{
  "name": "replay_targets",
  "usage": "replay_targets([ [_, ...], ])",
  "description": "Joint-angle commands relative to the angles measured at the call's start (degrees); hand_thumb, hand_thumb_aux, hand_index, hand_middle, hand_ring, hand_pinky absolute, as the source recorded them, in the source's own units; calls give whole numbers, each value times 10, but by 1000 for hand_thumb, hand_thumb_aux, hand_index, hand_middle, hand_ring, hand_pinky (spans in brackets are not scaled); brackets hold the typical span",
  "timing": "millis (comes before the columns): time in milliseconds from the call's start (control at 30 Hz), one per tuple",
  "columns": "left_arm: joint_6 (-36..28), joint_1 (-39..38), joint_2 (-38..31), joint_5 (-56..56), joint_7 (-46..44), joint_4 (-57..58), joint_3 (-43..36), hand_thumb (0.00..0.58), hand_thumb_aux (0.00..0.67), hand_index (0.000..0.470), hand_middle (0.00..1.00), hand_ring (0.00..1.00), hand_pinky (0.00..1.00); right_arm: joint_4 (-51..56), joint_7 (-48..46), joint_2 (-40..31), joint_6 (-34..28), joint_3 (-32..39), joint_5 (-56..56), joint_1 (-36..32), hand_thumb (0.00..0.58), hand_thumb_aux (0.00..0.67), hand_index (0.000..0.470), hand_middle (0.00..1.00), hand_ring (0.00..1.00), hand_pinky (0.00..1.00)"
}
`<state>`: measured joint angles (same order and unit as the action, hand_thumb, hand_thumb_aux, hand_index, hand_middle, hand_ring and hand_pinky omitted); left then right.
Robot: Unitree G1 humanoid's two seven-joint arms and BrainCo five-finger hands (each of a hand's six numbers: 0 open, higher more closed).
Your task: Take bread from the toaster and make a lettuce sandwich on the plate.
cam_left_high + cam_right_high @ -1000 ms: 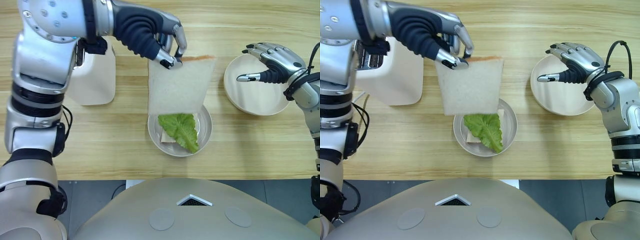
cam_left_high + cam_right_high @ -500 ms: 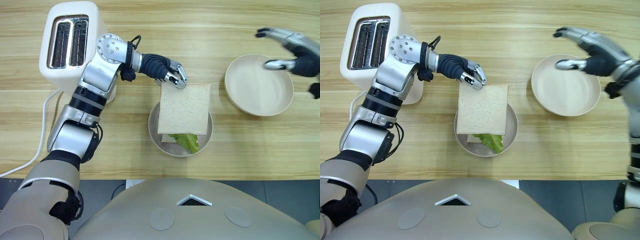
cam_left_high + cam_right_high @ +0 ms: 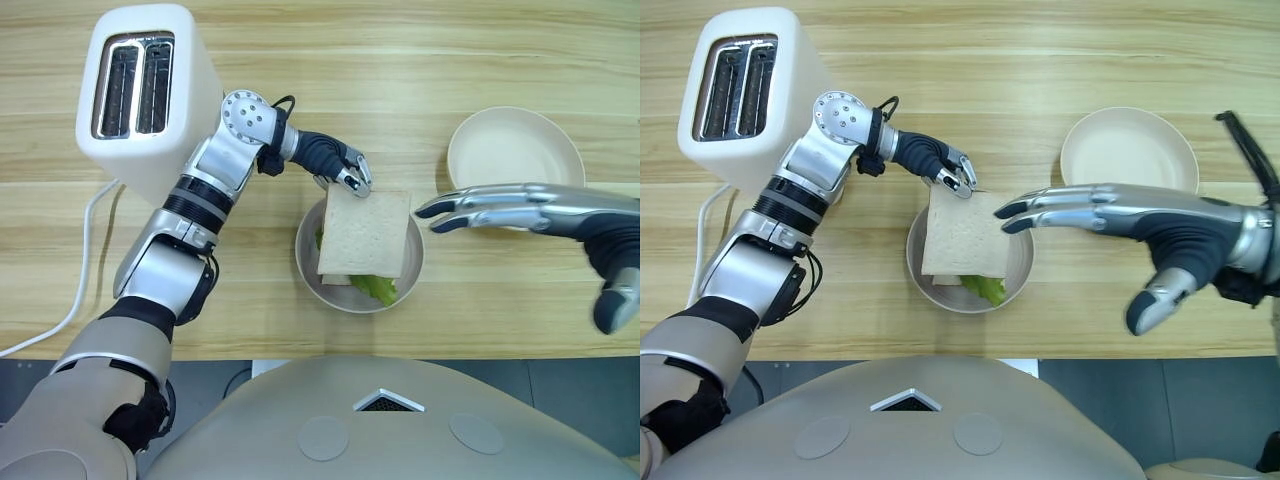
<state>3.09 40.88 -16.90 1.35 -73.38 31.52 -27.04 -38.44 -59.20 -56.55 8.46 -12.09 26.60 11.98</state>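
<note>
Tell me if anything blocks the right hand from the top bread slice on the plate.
Nothing visible does. The open right hand hangs beside the round grey plate, pointing toward the white bread slice; the left hand pinches its far corner.

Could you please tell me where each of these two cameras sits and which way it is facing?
Left eye view: on the robot's head, facing forward and down at the table; the left arm runs from lower left to the left hand at the bread slice, and the right hand lies at right.
Right eye view: beside it on the same head, facing the same way; more of the right hand and forearm shows.
Shared: toaster, plate, lettuce and bowl, barely offset.
</note>
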Motion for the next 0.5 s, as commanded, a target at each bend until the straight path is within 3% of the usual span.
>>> replay_targets([
  [33, 2, 7, 5, -22, -3, 5, -8, 580, 670, 470, 1000, 1000, 1000, 22, 15, 36, -19, 92, -64, -49, 0, 0, 0, 0, 0, 0],
  [267, 5, 3, 11, -36, -1, 11, -10, 580, 670, 470, 1000, 1000, 1000, 103, 25, 90, -21, 207, -167, -107, 0, 0, 0, 0, 0, 0],
  [500, 3, 6, 18, -45, -1, 13, -10, 580, 670, 470, 1000, 1000, 1000, 131, -6, 91, -24, 238, -167, -119, 0, 0, 0, 0, 0, 0],
])
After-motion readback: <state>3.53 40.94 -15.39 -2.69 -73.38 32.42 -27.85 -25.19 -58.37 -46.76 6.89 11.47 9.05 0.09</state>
